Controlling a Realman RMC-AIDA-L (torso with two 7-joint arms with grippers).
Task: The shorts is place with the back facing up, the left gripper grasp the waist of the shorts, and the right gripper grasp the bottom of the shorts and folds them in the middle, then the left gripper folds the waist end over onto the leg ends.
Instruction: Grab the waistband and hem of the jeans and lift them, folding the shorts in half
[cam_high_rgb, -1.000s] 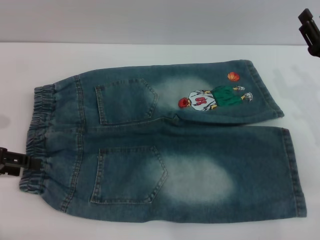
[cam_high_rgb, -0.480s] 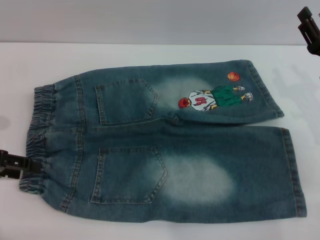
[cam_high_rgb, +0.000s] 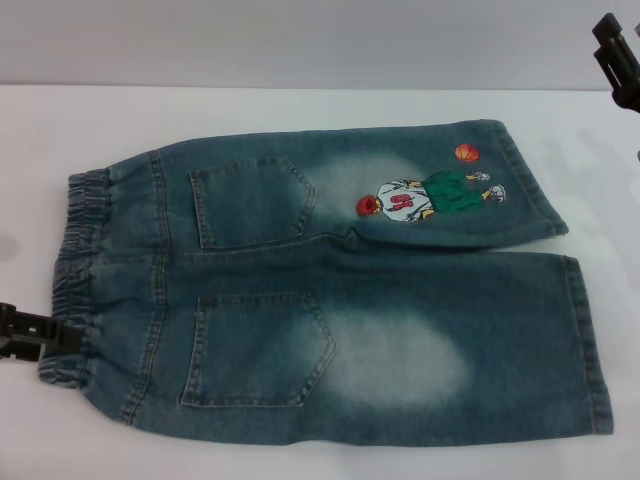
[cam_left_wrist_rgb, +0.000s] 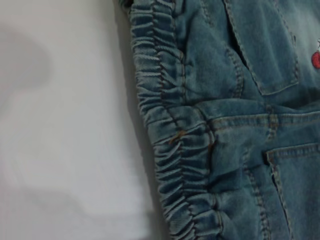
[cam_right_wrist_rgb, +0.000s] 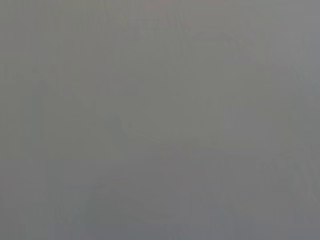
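Note:
The shorts (cam_high_rgb: 330, 300) lie flat on the white table, back up, with both patch pockets showing. The ruffled waist of the shorts (cam_high_rgb: 75, 250) is at the left and also fills the left wrist view (cam_left_wrist_rgb: 170, 150). The bottom of the shorts (cam_high_rgb: 590, 340), two flat leg ends, points right. The far leg carries the cartoon patch (cam_high_rgb: 420, 195). My left gripper (cam_high_rgb: 70, 335) reaches in from the left edge, its tip at the near part of the waistband. My right gripper (cam_high_rgb: 618, 50) hangs open at the far right, above and beyond the far leg end, touching nothing.
Bare white table (cam_high_rgb: 300, 110) surrounds the shorts, with a strip behind them and some to the left of the waistband. A grey wall rises beyond the table's back edge. The right wrist view shows only plain grey.
My left gripper has slid slightly toward the near edge along the waistband. The right gripper and the shorts have hardly moved.

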